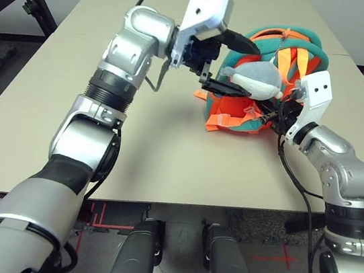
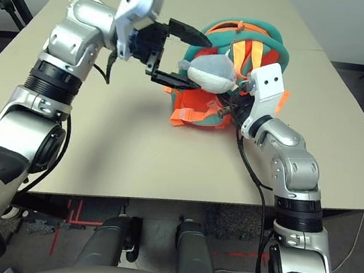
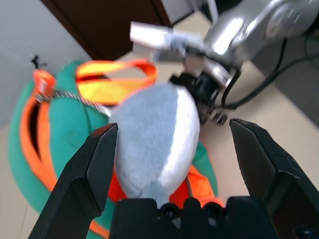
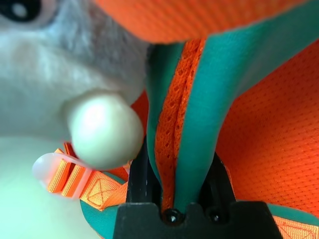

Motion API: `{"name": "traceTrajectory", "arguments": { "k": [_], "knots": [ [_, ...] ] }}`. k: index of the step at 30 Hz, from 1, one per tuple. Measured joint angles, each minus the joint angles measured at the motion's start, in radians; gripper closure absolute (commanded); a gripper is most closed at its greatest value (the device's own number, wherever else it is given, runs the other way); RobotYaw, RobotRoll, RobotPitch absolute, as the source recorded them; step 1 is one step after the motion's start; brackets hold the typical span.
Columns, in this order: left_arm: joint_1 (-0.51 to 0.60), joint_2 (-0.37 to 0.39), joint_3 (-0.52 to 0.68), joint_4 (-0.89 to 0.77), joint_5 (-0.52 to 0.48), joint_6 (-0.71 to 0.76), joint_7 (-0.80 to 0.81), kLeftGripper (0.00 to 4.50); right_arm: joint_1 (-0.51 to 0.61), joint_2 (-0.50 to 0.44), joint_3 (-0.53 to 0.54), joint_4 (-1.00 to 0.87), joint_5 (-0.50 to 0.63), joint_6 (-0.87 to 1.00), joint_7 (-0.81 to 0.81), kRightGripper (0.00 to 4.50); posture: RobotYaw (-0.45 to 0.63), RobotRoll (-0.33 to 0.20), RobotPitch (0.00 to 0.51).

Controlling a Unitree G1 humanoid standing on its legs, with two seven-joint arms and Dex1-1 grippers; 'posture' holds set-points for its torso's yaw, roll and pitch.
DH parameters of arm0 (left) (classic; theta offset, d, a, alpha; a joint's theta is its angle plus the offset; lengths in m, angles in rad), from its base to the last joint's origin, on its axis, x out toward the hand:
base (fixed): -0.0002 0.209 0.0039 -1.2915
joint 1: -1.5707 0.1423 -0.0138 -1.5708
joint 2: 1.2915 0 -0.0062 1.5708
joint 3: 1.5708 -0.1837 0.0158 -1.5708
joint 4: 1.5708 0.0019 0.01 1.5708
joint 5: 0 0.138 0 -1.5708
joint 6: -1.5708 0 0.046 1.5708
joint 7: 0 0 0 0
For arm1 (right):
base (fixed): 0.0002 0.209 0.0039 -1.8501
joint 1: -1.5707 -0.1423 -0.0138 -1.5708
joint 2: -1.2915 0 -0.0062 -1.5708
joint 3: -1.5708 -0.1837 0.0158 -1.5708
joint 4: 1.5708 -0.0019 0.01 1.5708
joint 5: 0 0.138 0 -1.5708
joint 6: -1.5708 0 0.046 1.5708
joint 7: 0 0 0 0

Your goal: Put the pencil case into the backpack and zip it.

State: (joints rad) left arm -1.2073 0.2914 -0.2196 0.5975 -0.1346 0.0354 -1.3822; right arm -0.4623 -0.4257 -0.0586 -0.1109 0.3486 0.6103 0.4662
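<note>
Tbl w/ backpack, L gripper wide.

Beige table, taped floor

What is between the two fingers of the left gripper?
In the left wrist view, the grey-white plush toy of the backpack lies between the open fingers of the left gripper, untouched by either.

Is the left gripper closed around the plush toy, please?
No, the left gripper stands wide open, with the plush toy between its fingers, untouched.
</note>
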Motion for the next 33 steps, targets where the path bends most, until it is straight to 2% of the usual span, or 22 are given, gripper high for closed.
{"name": "traceTrajectory", "arguments": {
  "k": [6,15,18,24,27,29,33],
  "knots": [
    [-0.002,-0.041,-0.023,0.134,0.065,-0.125,0.062,0.00,0.000,0.001,0.000,0.002,0.000,0.000,0.000,4.26,-0.20,0.000,0.120],
    [-0.041,-0.091,-0.028,0.249,0.106,-0.219,0.129,0.00,-0.001,0.003,0.000,0.003,0.000,0.000,-0.001,4.26,-0.21,0.000,0.120],
    [-0.045,-0.093,-0.027,0.270,0.112,-0.234,0.145,0.59,-0.001,0.003,0.000,0.002,0.000,0.000,-0.002,4.26,-0.21,0.000,0.120],
    [-0.052,-0.091,-0.015,0.275,0.104,-0.211,0.129,2.86,-0.001,0.003,0.001,0.003,0.000,-0.001,-0.001,4.26,-0.20,0.000,0.117],
    [-0.053,-0.072,0.004,0.257,0.087,-0.168,0.093,3.79,-0.001,0.005,0.002,0.008,0.000,-0.004,-0.001,4.26,-0.20,0.000,0.115],
    [-0.053,-0.053,0.020,0.226,0.067,-0.130,0.069,4.12,-0.002,0.006,0.003,0.010,0.000,-0.005,-0.001,4.26,-0.20,0.000,0.115],
    [-0.054,-0.005,0.055,0.159,0.026,-0.039,0.033,4.19,-0.002,0.006,0.004,0.017,-0.001,-0.009,0.000,4.26,-0.19,0.000,0.117]
  ]
}}
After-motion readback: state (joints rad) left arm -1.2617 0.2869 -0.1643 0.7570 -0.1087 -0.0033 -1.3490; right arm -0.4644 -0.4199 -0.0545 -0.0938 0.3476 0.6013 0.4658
